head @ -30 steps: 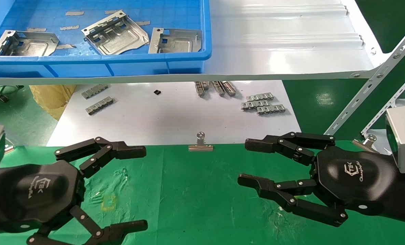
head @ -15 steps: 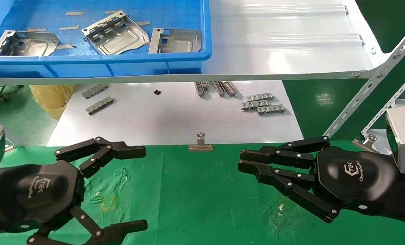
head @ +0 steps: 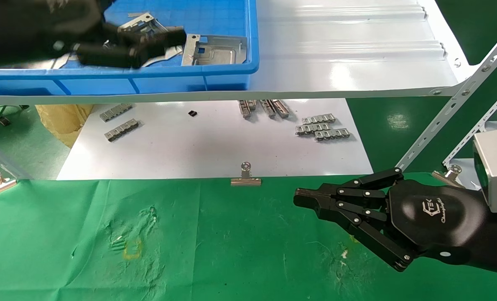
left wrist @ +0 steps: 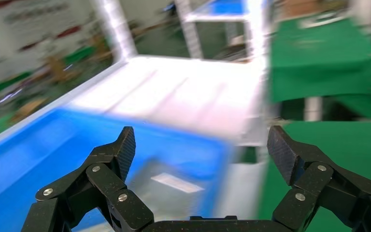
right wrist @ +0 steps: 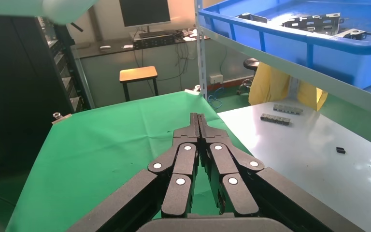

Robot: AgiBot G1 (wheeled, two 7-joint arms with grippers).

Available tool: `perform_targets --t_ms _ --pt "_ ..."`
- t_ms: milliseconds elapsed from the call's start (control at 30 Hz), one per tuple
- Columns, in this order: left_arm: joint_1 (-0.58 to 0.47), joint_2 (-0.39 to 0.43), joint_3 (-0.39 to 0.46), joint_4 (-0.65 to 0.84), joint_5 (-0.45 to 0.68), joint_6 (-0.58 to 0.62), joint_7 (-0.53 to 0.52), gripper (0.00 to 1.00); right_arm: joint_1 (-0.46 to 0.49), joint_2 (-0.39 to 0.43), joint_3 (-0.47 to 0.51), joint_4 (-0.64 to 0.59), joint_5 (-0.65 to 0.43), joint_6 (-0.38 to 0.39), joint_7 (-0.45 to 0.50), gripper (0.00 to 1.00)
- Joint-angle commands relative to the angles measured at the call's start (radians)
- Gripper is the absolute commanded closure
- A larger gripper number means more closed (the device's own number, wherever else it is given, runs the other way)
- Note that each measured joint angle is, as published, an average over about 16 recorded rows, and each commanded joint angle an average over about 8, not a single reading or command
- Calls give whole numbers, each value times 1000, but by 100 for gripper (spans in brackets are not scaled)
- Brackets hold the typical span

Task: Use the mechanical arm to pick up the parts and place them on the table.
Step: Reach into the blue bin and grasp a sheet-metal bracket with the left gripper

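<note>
The left end effector has moved up from the desk and is hovering, fingers spread, over the parts in the blue bin at 11 o'clock, while the right end effector is resting at 4 o'clock with fingers pressed together.

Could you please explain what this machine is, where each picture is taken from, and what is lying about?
It is a two-armed robot with black jointed hands. One picture looks down from its head; the other two come from cameras on its wrists. The left end effector, fingers spread, reaches over the blue bin on the shelf, where metal parts lie. The right end effector rests shut and empty over the green table. Small ridged strips lie on the white sheet. Nothing is held.
</note>
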Motion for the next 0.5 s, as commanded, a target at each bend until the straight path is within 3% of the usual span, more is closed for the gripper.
perform_targets --t_ms 33,100,133,200,367,400,467,500 --pt "-85 48 22 126 61 -32 29 0 0 0 0 0 0 0 0 100" --pt "-138 86 43 219 115 -94 53 0 0 0 0 0 0 0 0 100" --pt "-161 104 54 259 140 -123 63 0 0 0 0 0 0 0 0 93" --pt "-204 139 77 335 189 -177 81 0 0 0 0 0 0 0 0 68" --pt "-286 209 133 488 291 -270 99 60 0 0 0 0 0 0 0 6" --pt "-299 219 143 515 306 -282 98 72 0 0 0 0 0 0 0 0" --pt "-321 237 160 561 333 -300 94 97 0 0 0 0 0 0 0 0" --pt "-330 245 167 582 345 -307 92 100 0 0 0 0 0 0 0 0"
